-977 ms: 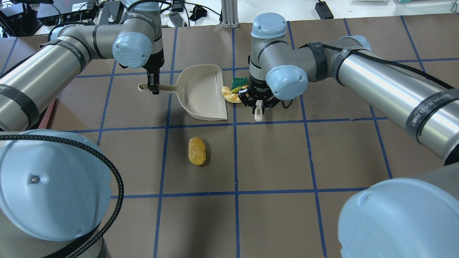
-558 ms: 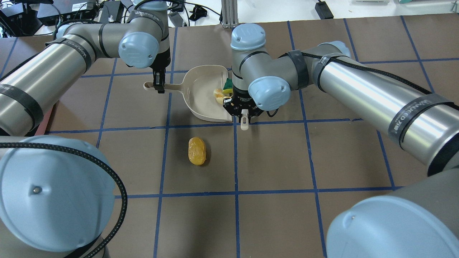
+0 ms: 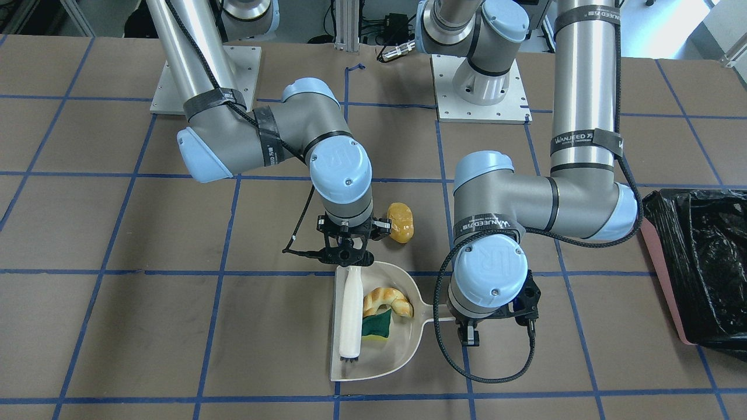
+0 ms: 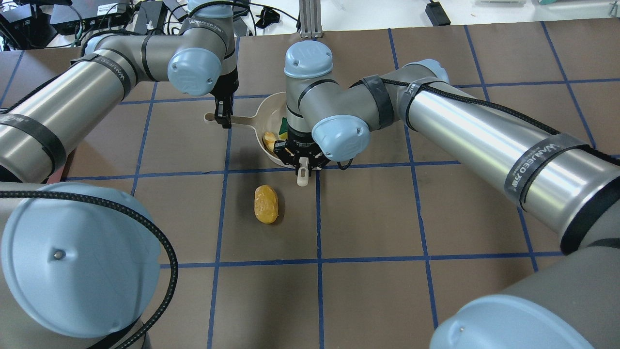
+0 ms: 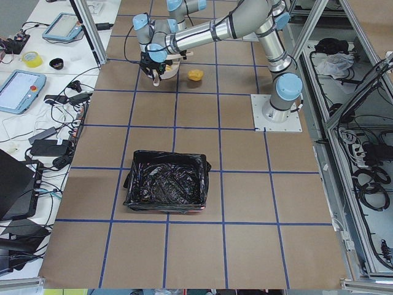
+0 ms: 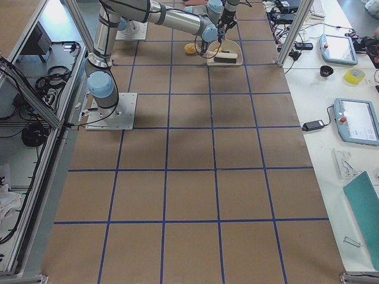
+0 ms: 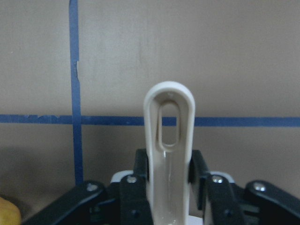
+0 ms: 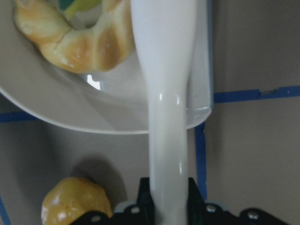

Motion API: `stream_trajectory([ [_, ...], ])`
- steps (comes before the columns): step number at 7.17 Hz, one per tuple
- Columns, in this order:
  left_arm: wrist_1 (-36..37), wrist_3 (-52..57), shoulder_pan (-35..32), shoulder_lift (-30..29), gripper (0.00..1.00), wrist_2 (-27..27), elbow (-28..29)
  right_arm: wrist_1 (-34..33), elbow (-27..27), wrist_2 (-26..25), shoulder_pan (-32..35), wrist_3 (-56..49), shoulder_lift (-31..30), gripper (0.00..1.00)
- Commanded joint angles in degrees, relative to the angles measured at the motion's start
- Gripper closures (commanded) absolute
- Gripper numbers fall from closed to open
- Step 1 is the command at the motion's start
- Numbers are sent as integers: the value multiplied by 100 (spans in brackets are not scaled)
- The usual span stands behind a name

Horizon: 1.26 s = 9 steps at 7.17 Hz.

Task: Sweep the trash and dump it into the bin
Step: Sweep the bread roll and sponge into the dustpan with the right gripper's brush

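Near the table's point(image 3: 117, 350) operator-side edge, left gripper point(image 7: 169, 171) clamps the dustpan point(image 3: 400, 350) steady by its handle point(image 7: 168, 117) while right gripper point(image 8: 168, 192), clenched on the brush point(image 3: 351, 315), pens croissant point(image 3: 386, 298) and sponge point(image 3: 376, 326) inside.

I get bright, even overhead light, soft arm shadows on the table point(image 4: 368, 213) near the dustpan point(image 3: 385, 356), a glare streak down the brush handle point(image 8: 165, 122) over the dustpan, glints on the bin point(image 3: 683, 262) liner well apart from it, wrist views soft close up

Overhead, front-facing and two distant table-end cameras look down on the table point(image 4: 368, 218), while both close wrist cameras share the dustpan point(image 3: 400, 347).
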Motion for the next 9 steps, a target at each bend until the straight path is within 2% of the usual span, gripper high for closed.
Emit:
stream_trajectory([
  [1, 301, 525, 6, -8, 100, -517, -85, 119, -59, -91, -61, -62, -116, 100],
  [3, 398, 543, 6, -26, 100, -640, -112, 688, -68, -887, -316, -641, -336, 100],
  [4, 407, 543, 6, -34, 100, -658, -112, 943, -59, -1065, -465, -687, -406, 100],
  [6, 355, 535, 6, -17, 100, -667, -121, 1059, -41, -1128, -755, -1326, -652, 100],
  [9, 145, 578, 111, 272, 100, -624, -51, 1113, 28, -1206, -2168, -2275, -1074, 100],
])
